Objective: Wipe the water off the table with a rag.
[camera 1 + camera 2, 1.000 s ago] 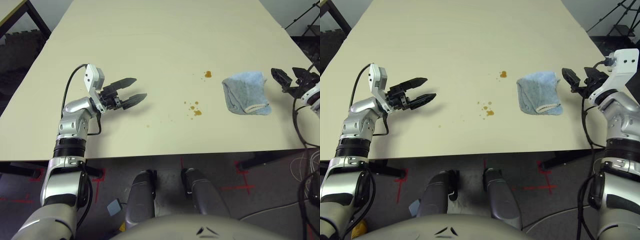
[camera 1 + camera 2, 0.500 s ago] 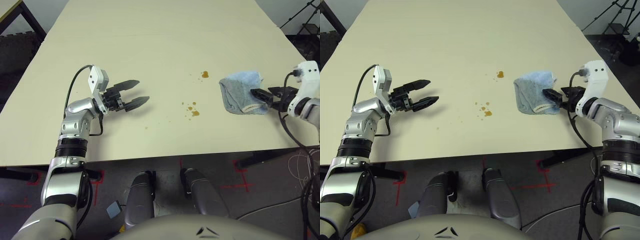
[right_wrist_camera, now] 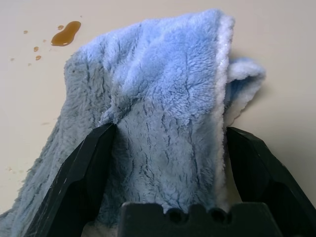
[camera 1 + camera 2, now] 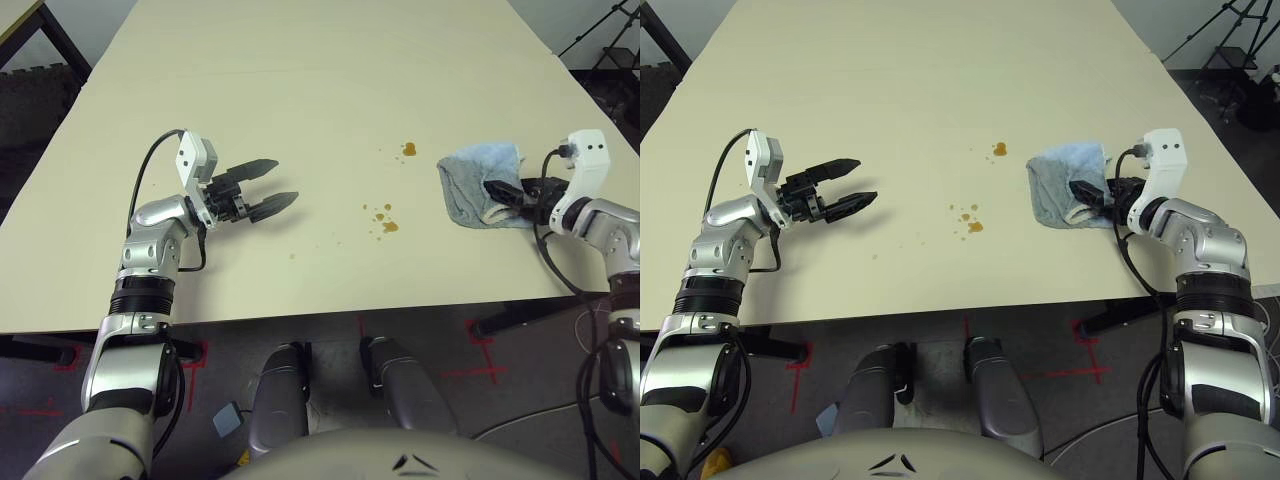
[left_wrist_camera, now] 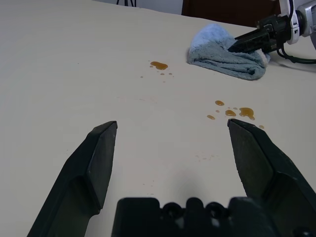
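- On the right side of the table [image 4: 300,90], the rag [image 4: 475,185] lies bunched up, light blue with a whitish hem.
- Right gripper [image 3: 165,148] sits at the rag's right edge, its two black fingers [image 3: 74,173] spread wide with the cloth between them, not yet pinched.
- Left of the rag, the water [image 4: 386,218] shows as a cluster of small amber drops mid-table, with one more splotch farther off, near the rag's far left corner.
- Well apart on the left, the left gripper [image 4: 268,184] hovers over bare tabletop, fingers spread, pointing right toward the drops and holding nothing.
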Tool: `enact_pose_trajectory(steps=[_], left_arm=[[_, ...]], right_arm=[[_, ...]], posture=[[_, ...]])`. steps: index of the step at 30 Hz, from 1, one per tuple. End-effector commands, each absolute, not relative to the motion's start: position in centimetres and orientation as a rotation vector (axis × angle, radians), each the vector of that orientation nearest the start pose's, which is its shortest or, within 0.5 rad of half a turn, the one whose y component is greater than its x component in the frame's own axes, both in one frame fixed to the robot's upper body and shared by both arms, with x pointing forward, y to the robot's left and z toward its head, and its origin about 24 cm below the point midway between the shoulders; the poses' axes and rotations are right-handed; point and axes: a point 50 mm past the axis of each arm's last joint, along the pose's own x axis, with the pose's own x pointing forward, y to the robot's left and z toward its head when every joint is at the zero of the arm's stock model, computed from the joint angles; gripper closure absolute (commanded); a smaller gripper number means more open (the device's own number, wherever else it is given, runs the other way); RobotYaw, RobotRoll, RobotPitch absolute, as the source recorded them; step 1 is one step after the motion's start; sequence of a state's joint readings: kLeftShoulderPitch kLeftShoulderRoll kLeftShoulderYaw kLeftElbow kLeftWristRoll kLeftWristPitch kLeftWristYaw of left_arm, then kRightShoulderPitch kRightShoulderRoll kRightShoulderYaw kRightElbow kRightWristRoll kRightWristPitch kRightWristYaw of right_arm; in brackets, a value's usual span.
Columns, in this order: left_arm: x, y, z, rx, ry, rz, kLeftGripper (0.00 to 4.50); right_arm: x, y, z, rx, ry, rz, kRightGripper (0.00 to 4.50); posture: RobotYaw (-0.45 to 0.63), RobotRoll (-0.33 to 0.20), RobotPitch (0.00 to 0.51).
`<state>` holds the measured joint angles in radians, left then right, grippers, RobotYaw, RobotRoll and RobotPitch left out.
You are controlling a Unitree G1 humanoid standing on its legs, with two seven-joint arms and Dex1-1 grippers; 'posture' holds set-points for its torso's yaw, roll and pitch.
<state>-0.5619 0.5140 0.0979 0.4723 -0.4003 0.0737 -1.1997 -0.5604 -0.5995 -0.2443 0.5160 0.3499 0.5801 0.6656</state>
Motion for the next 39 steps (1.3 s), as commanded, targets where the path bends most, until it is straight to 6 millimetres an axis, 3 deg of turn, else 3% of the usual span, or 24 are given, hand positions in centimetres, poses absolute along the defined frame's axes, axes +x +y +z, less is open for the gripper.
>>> enact_pose_trajectory(steps=[1, 5, 11, 13, 22, 28, 33, 39], left_arm=[[32.3, 21.6, 13.3, 0.097, -0.044, -1.051, 0.00], [32.3, 21.6, 13.3, 0.097, -0.044, -1.051, 0.00], [32.3, 21.6, 13.3, 0.096, -0.044, -1.046, 0.00], [32.3, 21.6, 13.2, 0.096, -0.043, -1.044, 0.00], [32.4, 21.7, 13.1, 0.098, -0.038, -1.039, 0.00], [32.5, 21.7, 13.1, 0.100, -0.037, -1.042, 0.00], [32.5, 21.7, 13.2, 0.102, -0.040, -1.039, 0.00], [32.2, 22.0, 13.2, 0.104, -0.039, -1.030, 0.00]], right_arm=[[32.5, -27.6, 9.2, 0.161, 0.442, 0.366, 0.41], [32.4, -27.4, 9.1, 0.160, 0.454, 0.385, 1.68], [32.3, -27.2, 9.6, 0.151, 0.442, 0.410, 3.98], [32.5, -27.2, 9.9, 0.163, 0.420, 0.405, 4.41], [34.5, -24.6, 12.9, 0.339, 0.252, 0.373, 4.41], [36.6, -23.1, 12.4, 0.334, 0.251, 0.267, 4.41], [38.2, -23.0, 12.4, 0.302, 0.232, 0.179, 4.41], [39.1, -22.1, 11.7, 0.266, 0.250, 0.182, 4.41]], posture=[[-0.18, 0.000, 0.163], [-0.18, 0.000, 0.163], [-0.18, 0.000, 0.164], [-0.18, 0.000, 0.164], [-0.19, 0.000, 0.167], [-0.18, 0.000, 0.165], [-0.17, 0.000, 0.162], [-0.16, 0.000, 0.160]])
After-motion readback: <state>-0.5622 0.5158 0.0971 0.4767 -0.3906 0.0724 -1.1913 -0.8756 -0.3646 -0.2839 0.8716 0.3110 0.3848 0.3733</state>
